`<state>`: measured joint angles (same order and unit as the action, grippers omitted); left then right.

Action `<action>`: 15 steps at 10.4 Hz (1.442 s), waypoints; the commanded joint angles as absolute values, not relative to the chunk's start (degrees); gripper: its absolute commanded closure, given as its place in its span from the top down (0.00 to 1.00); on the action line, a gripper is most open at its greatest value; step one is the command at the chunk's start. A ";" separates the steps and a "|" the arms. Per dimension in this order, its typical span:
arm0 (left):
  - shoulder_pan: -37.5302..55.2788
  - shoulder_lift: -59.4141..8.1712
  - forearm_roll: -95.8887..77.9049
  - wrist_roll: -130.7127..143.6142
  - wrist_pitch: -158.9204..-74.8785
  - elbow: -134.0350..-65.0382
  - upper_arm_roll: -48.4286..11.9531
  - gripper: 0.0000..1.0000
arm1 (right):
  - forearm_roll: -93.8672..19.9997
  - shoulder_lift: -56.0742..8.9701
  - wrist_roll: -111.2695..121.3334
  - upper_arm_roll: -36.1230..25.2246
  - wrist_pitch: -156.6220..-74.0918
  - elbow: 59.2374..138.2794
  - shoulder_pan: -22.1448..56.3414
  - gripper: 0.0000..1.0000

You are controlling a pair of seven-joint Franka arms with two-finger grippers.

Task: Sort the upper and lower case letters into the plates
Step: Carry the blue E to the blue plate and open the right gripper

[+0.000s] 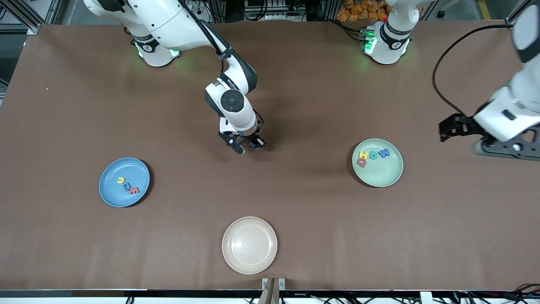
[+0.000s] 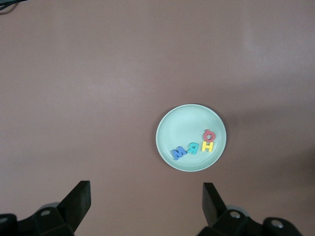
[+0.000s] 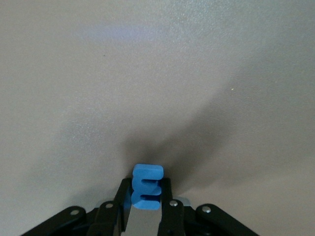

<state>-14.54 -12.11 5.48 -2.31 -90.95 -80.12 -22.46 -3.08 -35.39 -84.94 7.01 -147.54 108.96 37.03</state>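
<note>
R gripper (image 1: 248, 145) clamps the blue letter (image 3: 146, 187) over bare table mid-way btw plates — blue plate (image 1: 110, 193) lies toward its own end (mint plate (image 1: 390, 177) w/ 4 letters nearer L gripper (image 2: 146, 206), open, waiting).

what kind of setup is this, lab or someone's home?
Most likely a robotics lab bench. Two Franka arms are bolted along one edge of a brown-covered table, aluminium framing and cabling sit past that edge, and the props are staged: foam letters in a mint green plate and a blue plate.
</note>
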 commanded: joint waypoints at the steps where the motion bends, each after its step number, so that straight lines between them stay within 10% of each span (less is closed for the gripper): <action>1: -12.60 -9.25 1.32 -4.75 -89.39 -80.95 -16.83 1.00 | -2.64 -33.85 -84.91 6.24 -147.22 109.16 37.01 0.00; 4: 5.15 -7.56 0.36 -4.75 -89.38 -81.47 2.16 1.00 | -2.55 -30.33 -71.25 3.78 -139.35 106.97 29.31 0.00; 13: 2.54 -7.73 -5.19 -0.88 -87.90 -81.30 2.29 1.00 | 2.81 -29.18 -26.56 2.99 -124.10 103.18 -2.01 0.00; 14: 2.72 -7.82 -5.01 -0.88 -87.98 -81.30 2.20 1.00 | 2.90 -29.09 -25.93 2.99 -124.10 103.18 -2.20 0.07; 15: 2.90 -7.91 -5.01 -0.88 -87.98 -81.30 2.11 1.00 | 3.07 -28.57 -23.67 2.90 -124.01 103.27 -2.37 0.76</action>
